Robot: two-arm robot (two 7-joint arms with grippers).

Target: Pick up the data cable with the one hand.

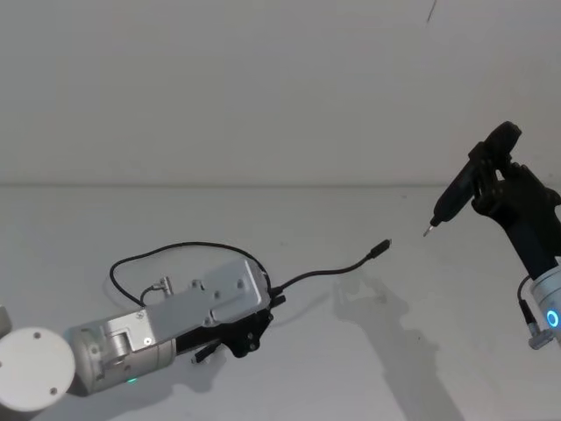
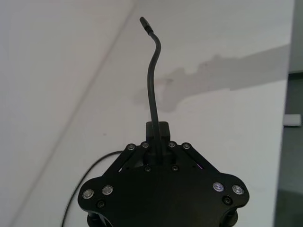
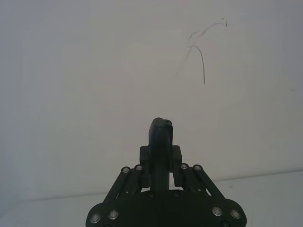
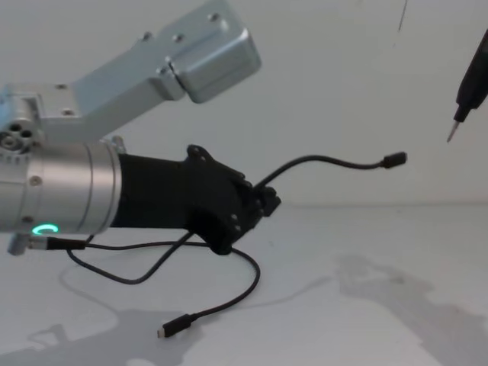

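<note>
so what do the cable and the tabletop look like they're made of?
Cable: looks like matte black rubber or plastic sheathing; it bends in smooth curves where the left gripper holds it, and the loose plug has a metallic-looking tip. Tabletop: smooth, pale, slightly glossy, showing soft shadows; possibly laminate, hard to say.

"What couldn't you see?"

"My left gripper sat over part of the data cable, so that bit was hidden from my head. My right gripper held a slim black tool, and in the chest view its top was cut off by the edge."

"And the plugs?"

"Too small to tell apart."
</note>
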